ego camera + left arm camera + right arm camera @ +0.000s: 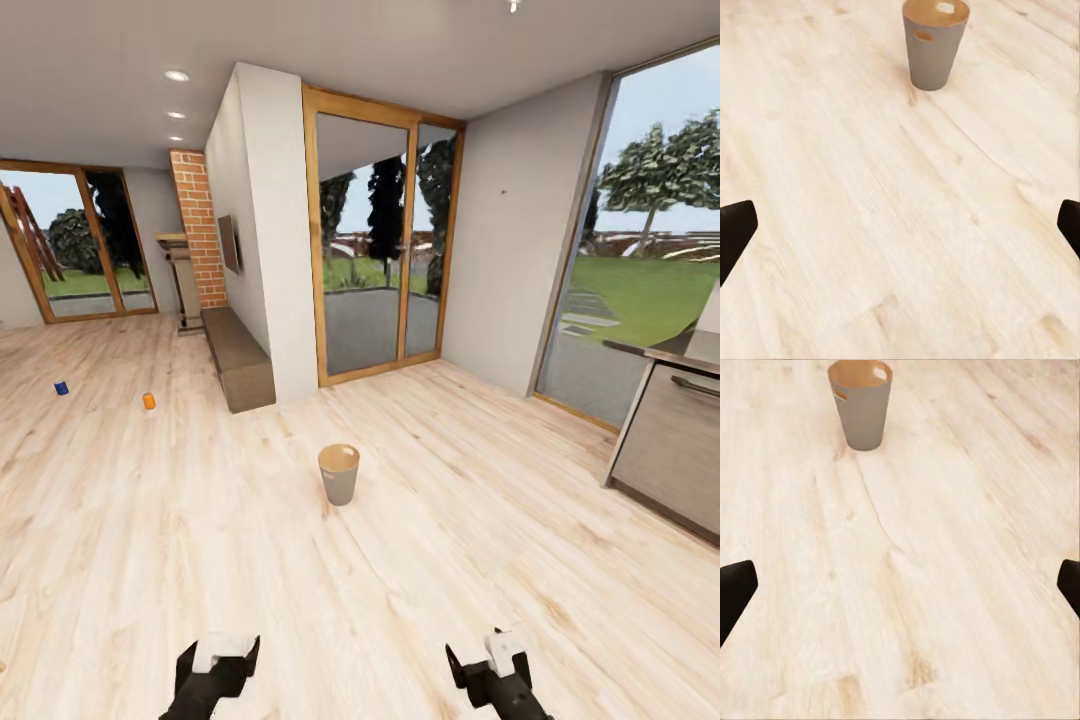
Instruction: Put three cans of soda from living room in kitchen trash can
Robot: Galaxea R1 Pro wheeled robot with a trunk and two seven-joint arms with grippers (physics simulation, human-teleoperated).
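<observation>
Nearest me, my left gripper (218, 655) and right gripper (487, 655) hang spread wide, empty, over the floor (420, 560). Ahead stands the bin (339, 473), upright. Far left, an orange can (149, 401) and blue can (62, 388) sit apart.

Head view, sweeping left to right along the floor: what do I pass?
Blue can → orange can → bench → bin → kitchen cabinet.
</observation>
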